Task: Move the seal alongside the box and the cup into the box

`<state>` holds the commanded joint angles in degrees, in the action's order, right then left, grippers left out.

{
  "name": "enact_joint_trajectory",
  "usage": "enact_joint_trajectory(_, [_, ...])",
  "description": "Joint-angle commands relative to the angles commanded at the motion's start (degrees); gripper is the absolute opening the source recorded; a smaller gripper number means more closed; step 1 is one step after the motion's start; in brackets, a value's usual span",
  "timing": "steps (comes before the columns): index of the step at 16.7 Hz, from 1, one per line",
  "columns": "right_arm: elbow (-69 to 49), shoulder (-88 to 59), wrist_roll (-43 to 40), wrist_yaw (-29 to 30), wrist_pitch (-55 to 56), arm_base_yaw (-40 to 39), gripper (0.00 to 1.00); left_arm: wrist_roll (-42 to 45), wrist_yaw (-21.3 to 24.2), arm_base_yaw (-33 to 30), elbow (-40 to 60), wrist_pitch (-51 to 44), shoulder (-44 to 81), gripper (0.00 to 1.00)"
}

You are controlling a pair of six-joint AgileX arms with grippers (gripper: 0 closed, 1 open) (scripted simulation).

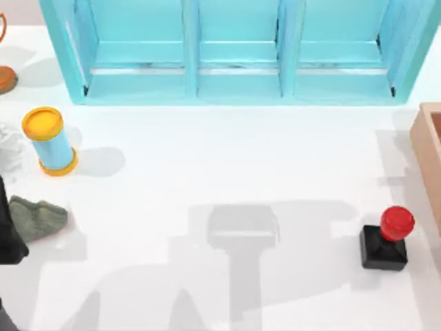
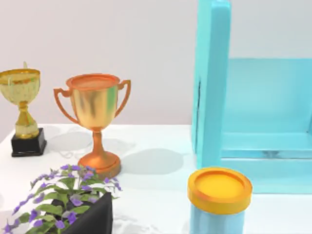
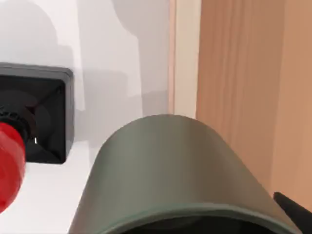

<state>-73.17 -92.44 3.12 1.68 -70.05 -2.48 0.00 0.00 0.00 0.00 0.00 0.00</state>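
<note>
The right wrist view shows the cup [image 3: 170, 170] at the right gripper, though whether the fingers grip it cannot be determined. The box [image 3: 243, 83] wall runs beside the cup. The seal [image 1: 386, 238] stands just beside the box [image 1: 431, 148], on the table [image 1: 207, 179].

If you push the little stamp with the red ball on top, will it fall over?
Probably not easily: the seal sits on a wide, flat black block, so it would likely slide. A push high on its red knob might tip it. The glossy knob may be slippery.

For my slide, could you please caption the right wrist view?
Olive cup close up beside the seal and box.
</note>
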Motion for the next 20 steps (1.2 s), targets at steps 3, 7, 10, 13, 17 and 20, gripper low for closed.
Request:
enact_joint_trajectory(3, [5.1,4.6,-15.4,0.5,1.6,15.1,0.0,0.0,0.0,0.0,0.0,0.0,0.0,1.0])
enact_joint_trajectory(7, [10.8,9.8,-28.5,0.7,3.8,28.2,0.0,0.0,0.0,0.0,0.0,0.0,0.0,1.0])
enact_joint_trajectory(10, [12.7,11.5,-32.0,0.7,4.5,31.7,0.0,0.0,0.0,0.0,0.0,0.0,0.0,1.0])
enact_joint_trajectory(13, [12.7,11.5,-32.0,0.7,4.5,31.7,0.0,0.0,0.0,0.0,0.0,0.0,0.0,1.0])
enact_joint_trajectory(17, [11.7,10.8,-32.1,-0.5,6.5,31.3,0.0,0.0,0.0,0.0,0.0,0.0,0.0,1.0])
enact_joint_trajectory(20, [9.9,10.5,-32.5,-3.5,13.5,31.2,0.0,0.0,0.0,0.0,0.0,0.0,0.0,1.0])
